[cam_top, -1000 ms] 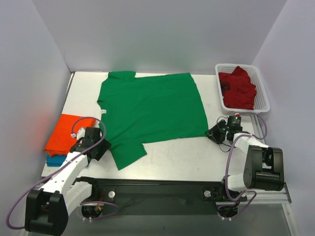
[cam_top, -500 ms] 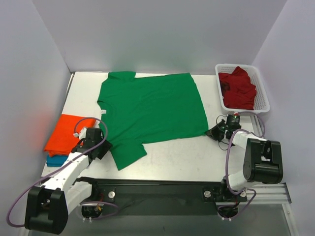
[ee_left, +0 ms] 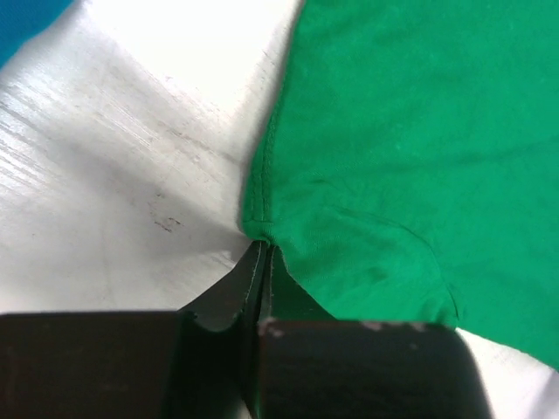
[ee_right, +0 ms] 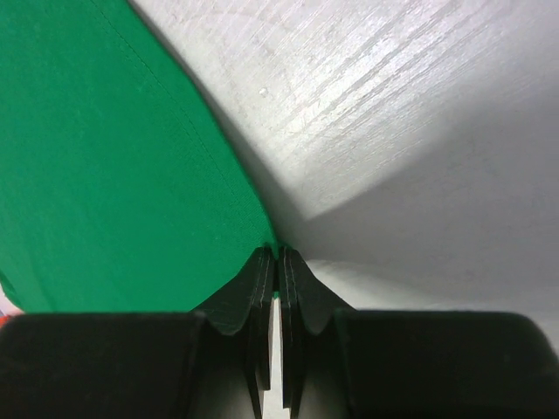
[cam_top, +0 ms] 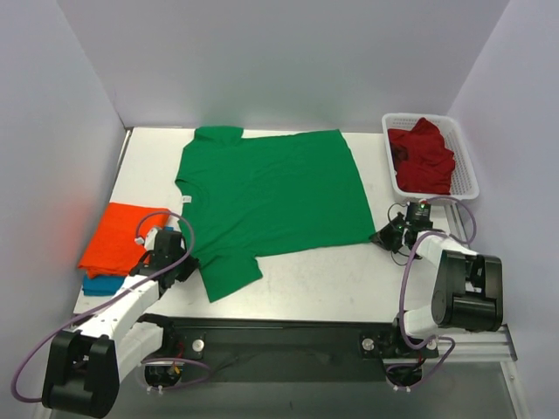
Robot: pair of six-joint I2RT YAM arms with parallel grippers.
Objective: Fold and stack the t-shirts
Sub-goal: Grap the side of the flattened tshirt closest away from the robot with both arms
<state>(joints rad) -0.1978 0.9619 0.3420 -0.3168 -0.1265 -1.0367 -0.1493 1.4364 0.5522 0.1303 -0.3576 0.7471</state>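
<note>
Since a second ago the green t-shirt [cam_top: 271, 196] has slid slightly rightward, and both arms have moved with it.

From overhead it lies spread on the counter [cam_top: 314, 279]. An orange t-shirt [cam_top: 118, 236] sits on a blue t-shirt [cam_top: 103, 285] at the left, and a dark red t-shirt [cam_top: 422, 159] fills the basket [cam_top: 467, 166]. The left end effector [cam_top: 188, 264] and right end effector [cam_top: 382, 236] sit at the shirt's near edges, but finger spacing is unreadable here.

The left wrist view fills that in: the fingers are pressed together, pinching the shirt's edge beside the sleeve.

In the right wrist view the fingers nearly meet, nipping the hem corner.

The green t-shirt [cam_top: 271, 196] has shifted slightly rightward.
</note>
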